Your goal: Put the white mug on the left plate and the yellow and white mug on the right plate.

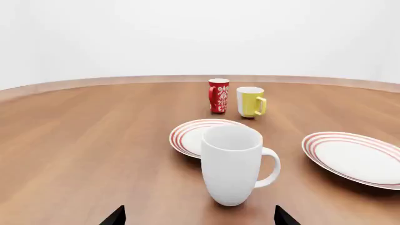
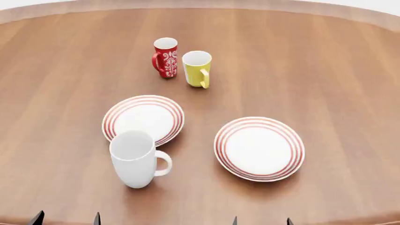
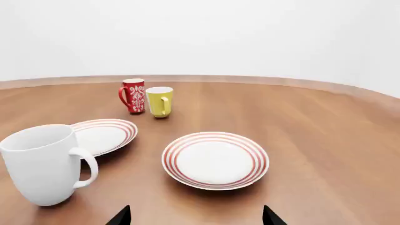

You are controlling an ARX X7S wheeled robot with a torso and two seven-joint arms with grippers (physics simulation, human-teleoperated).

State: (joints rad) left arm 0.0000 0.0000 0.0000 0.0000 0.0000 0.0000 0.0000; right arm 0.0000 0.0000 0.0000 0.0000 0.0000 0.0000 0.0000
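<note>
Upright white mug [image 2: 136, 159] beside left plate [image 2: 143, 119], small yellow and white mug [image 2: 196, 68] beyond, right plate [image 2: 259, 148] bare

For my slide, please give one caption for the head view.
Upright white mug beside left plate; yellow and white mug and red mug behind; right plate bare.

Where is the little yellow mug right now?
In the head view the yellow and white mug stands upright on the far part of the table, just right of the red mug and beyond the left plate.
</note>
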